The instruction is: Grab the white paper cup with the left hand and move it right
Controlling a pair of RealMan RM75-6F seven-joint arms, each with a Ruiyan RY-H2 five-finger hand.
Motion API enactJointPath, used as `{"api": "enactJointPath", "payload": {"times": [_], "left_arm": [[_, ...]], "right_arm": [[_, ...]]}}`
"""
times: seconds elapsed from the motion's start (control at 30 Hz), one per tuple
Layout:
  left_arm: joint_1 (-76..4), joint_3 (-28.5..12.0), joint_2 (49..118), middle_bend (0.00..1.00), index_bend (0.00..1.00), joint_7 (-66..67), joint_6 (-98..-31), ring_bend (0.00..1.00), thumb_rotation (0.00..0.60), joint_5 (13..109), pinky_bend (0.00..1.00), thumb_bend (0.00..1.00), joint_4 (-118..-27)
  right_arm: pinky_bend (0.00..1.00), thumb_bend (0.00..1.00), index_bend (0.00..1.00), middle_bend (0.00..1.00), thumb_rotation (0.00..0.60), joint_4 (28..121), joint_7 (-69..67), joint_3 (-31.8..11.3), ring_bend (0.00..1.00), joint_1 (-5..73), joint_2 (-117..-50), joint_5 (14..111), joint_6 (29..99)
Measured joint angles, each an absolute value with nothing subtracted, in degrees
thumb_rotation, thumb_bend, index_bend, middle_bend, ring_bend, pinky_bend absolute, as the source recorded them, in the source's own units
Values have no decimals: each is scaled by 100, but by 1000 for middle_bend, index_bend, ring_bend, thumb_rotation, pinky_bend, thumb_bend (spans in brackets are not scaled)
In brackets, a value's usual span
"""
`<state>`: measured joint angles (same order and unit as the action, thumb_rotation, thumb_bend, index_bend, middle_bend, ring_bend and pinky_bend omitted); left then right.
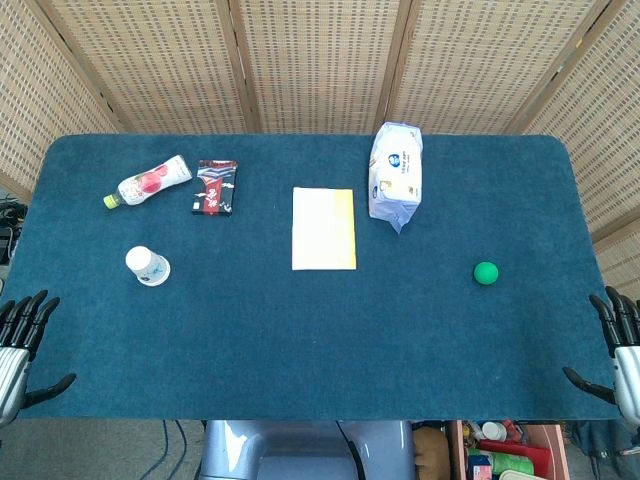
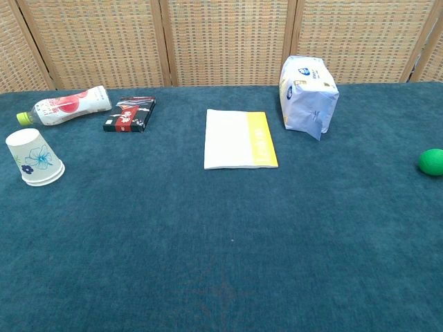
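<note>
The white paper cup [image 1: 148, 266] [image 2: 34, 158] stands upside down on the blue table at the left, a small blue flower printed on its side. My left hand [image 1: 22, 340] hangs at the table's front left corner, fingers spread and empty, well short of the cup. My right hand [image 1: 615, 355] waits at the front right corner, also spread and holding nothing. Neither hand shows in the chest view.
A bottle [image 1: 148, 181] [image 2: 66, 105] lies on its side behind the cup, next to a dark snack packet [image 1: 216, 187] [image 2: 130, 114]. A white and yellow notebook [image 1: 323, 228] [image 2: 239, 139] lies mid-table. A tissue pack [image 1: 396, 173] [image 2: 308, 94] sits at back right; a green ball [image 1: 486, 272] [image 2: 432, 161] at right.
</note>
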<state>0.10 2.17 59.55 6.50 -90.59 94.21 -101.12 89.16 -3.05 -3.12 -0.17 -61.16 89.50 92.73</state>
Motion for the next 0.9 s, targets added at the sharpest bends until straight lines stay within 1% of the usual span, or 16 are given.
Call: {"api": "enactJointPath", "payload": {"times": [0.33, 0.5, 0.57, 0.67, 0.7, 0.77, 0.83, 0.9], "left_arm": [[-34, 212, 5921, 0, 0, 462, -8987, 0, 600, 9425, 0, 111, -10074], [-227, 220, 5815, 0, 0, 250, -8720, 0, 600, 9512, 0, 112, -10160], [-372, 155, 5746, 0, 0, 223, -8609, 0, 600, 9528, 0, 111, -10213], [-665, -57, 5645, 0, 3, 276, -8275, 0, 600, 9372, 0, 111, -10333], [-799, -148, 5605, 0, 18, 295, -8084, 0, 600, 9251, 0, 111, -10381], [-1029, -290, 5557, 0, 72, 315, -7742, 0, 600, 9026, 0, 111, -10428], [-1334, -464, 5519, 0, 141, 355, -7250, 0, 600, 8668, 0, 111, -10438], [-1654, -641, 5507, 0, 164, 441, -6708, 0, 600, 8184, 0, 111, -10412]], "right_arm": [[0, 0, 0, 0, 600, 8934, -350, -320, 0, -27, -6092, 8935, 9259], [0, 0, 0, 0, 600, 8938, -330, -328, 0, -29, -6094, 8953, 9280], [0, 0, 0, 0, 600, 8929, -298, -339, 0, -16, -6109, 8928, 9247], [0, 0, 0, 0, 600, 8929, -288, -376, 0, 5, -6118, 8838, 9191], [0, 0, 0, 0, 600, 8931, -288, -390, 0, 12, -6118, 8809, 9173], [0, 0, 0, 0, 600, 8934, -294, -414, 0, 24, -6116, 8751, 9131], [0, 0, 0, 0, 600, 8928, -312, -423, 0, 33, -6114, 8702, 9081], [0, 0, 0, 0, 600, 8912, -361, -437, 0, 43, -6106, 8628, 9015]]}}
